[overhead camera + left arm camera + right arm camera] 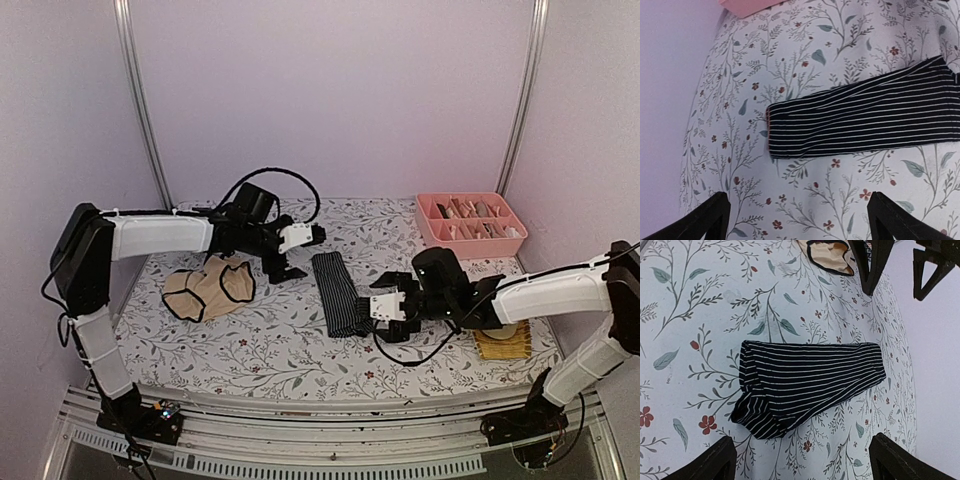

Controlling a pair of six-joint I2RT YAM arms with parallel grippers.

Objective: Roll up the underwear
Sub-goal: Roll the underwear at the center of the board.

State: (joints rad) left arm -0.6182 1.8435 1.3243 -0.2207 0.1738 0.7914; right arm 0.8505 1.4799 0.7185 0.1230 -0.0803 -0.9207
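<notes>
Navy striped underwear (338, 292) lies mid-table (260, 345), folded into a long strip running near to far, with its near end a bit bunched. Beige underwear (210, 287) with black edging lies spread flat to the left, apart from the strip. Left gripper (799, 217) hangs between the two pieces by the strip's far end, jaws wide apart, holding nothing. Right gripper (802, 460) hovers just right of the strip's near end, jaws spread, empty. Pink tray (470, 198) sits far right.
</notes>
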